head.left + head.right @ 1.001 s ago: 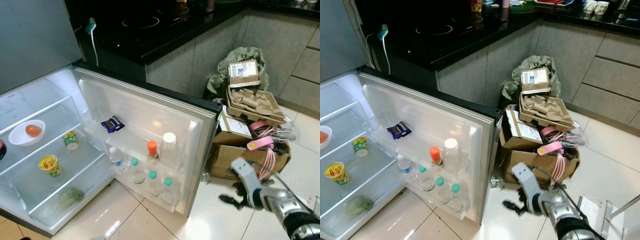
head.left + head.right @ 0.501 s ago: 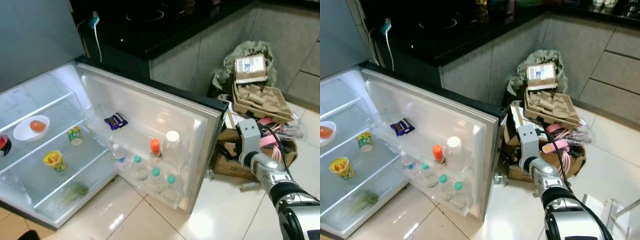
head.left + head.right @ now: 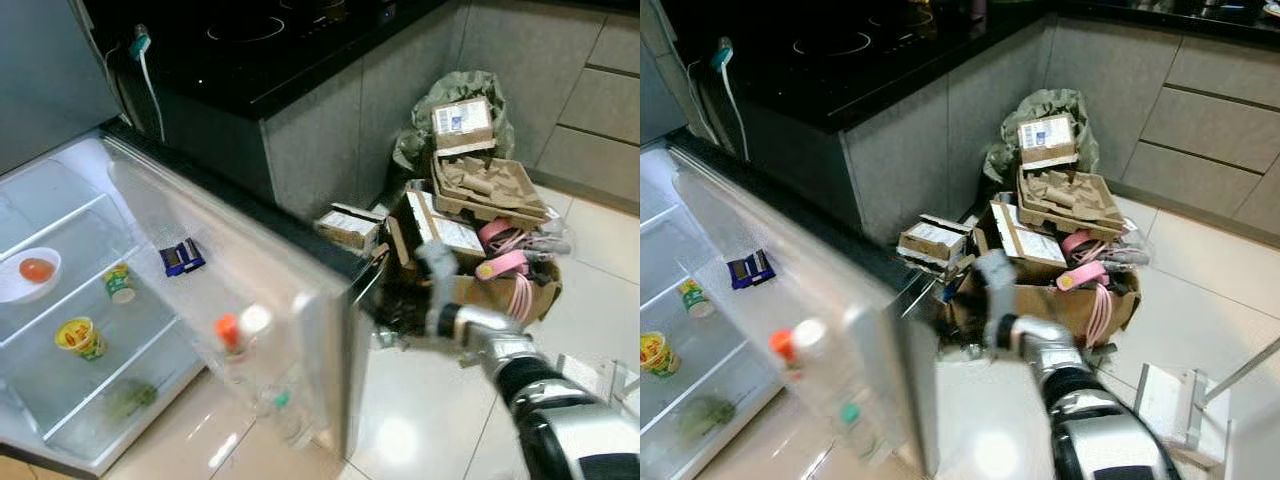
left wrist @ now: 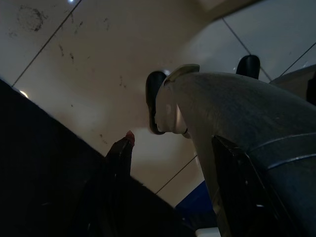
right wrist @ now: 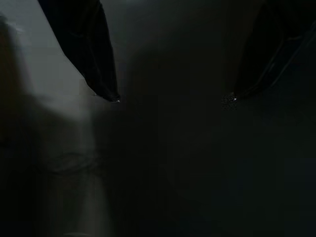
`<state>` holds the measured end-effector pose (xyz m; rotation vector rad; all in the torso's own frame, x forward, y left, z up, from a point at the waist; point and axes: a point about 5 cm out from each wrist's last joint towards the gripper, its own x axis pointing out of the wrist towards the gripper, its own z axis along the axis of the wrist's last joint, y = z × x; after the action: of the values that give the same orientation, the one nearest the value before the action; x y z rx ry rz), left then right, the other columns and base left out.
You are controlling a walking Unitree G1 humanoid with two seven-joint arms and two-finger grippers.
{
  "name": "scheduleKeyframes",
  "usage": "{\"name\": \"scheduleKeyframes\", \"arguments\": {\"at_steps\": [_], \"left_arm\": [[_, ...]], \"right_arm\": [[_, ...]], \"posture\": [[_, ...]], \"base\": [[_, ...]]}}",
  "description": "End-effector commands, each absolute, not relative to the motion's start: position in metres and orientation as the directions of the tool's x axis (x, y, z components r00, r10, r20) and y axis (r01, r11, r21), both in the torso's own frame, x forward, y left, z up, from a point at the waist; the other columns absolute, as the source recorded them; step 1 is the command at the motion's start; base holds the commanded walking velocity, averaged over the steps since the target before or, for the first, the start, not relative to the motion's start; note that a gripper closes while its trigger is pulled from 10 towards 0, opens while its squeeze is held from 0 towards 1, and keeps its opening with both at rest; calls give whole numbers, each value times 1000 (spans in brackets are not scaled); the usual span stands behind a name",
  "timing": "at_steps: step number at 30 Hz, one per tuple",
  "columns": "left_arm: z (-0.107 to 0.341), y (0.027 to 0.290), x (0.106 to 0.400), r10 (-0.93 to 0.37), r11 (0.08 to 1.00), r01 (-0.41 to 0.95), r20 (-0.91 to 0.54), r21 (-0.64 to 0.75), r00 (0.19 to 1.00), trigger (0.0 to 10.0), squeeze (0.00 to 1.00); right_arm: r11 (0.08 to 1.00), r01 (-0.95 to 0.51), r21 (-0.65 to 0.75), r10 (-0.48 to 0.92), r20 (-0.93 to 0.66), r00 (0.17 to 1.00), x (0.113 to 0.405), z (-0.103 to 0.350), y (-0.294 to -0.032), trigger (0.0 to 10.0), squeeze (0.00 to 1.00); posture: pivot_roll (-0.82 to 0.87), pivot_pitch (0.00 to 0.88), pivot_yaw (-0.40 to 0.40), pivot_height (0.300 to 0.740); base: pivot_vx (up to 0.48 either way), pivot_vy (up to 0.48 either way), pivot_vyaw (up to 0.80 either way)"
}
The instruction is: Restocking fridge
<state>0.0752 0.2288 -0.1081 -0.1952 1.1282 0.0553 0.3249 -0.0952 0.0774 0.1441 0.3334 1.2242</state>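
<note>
Cups [image 3: 79, 337]: 2 | bowl [image 3: 25, 277]: 1 | right gripper [image 5: 168, 98]: fingers apart at fridge door [image 3: 300, 330]

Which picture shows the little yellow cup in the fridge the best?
The left eye view. The small yellow printed cup sits whole on a glass fridge shelf there, with its red label showing. In the right eye view it is cut off at the picture's edge. The two wrist views are dark and give nothing of it.

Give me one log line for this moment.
right gripper: open, at outer edge of fridge door | door: half-swung | left gripper: idle
</note>
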Motion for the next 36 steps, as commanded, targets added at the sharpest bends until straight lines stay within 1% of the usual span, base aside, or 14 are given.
{"name": "scheduleKeyframes", "arguments": {"at_steps": [1,3,5,6,7,8,9,10,11,13,16,23,27,36], "left_arm": [[-109,232,65,-52,984,-136,-917,-115,397,10000,0],[-109,231,66,-55,984,-135,-916,-117,397,10000,0],[-110,230,66,-57,984,-134,-916,-119,396,10000,0],[-110,229,66,-59,984,-134,-916,-121,396,10000,0],[-110,228,66,-61,983,-134,-916,-124,396,10000,0],[-110,228,66,-61,983,-134,-916,-124,396,10000,0],[-110,227,67,-63,983,-133,-916,-125,396,10000,0],[-111,225,67,-68,983,-130,-916,-129,395,10000,0],[-111,225,67,-68,983,-130,-916,-129,395,10000,0],[-111,223,68,-72,983,-128,-916,-132,394,10000,0],[-111,222,68,-74,983,-127,-916,-134,395,10000,0],[-111,220,71,-78,983,-124,-914,-138,398,10000,0],[-111,219,72,-81,983,-119,-914,-138,397,10000,0],[-112,216,75,-87,984,-110,-915,-142,394,10000,0]], "right_arm": [[214,-924,316,973,-153,173,315,75,-92,10000,0],[54,-941,335,995,-102,21,304,78,-86,10000,0],[37,-944,327,995,-104,3,301,77,-84,10000,0],[69,-951,300,991,-127,32,302,74,-84,10000,0],[132,-949,287,985,-147,92,305,71,-86,10000,0],[132,-949,287,985,-147,92,305,71,-86,10000,0],[193,-941,279,975,-164,151,307,68,-88,10000,0],[434,-872,228,889,-269,372,313,54,-101,10000,0],[434,-872,228,889,-269,372,313,54,-101,10000,0],[541,-819,190,821,-330,466,310,41,-111,10000,0],[592,-782,195,775,-404,486,297,22,-122,10000,0],[671,-706,227,680,-568,464,262,-18,-142,10000,0],[725,-656,212,606,-649,460,243,-36,-153,10000,0],[794,-580,183,492,-755,434,215,-57,-175,10000,0]], "posture": [[-30,73,7,740],[-31,73,5,740],[-33,67,2,740],[-34,66,1,740],[-36,65,-1,740],[-36,65,-1,740],[-37,64,-1,740],[-40,58,-5,740],[-40,58,-5,740],[-43,55,-8,740],[-45,51,-11,740],[-45,36,-15,740],[-50,18,-19,740],[-50,0,-26,740]], "base": [[0,0,0],[0,0,0],[0,0,0],[0,0,0],[0,0,0],[0,0,0],[0,0,0],[0,0,0],[0,0,0],[0,0,0],[0,0,267],[0,0,796],[0,0,794],[0,0,794]]}}
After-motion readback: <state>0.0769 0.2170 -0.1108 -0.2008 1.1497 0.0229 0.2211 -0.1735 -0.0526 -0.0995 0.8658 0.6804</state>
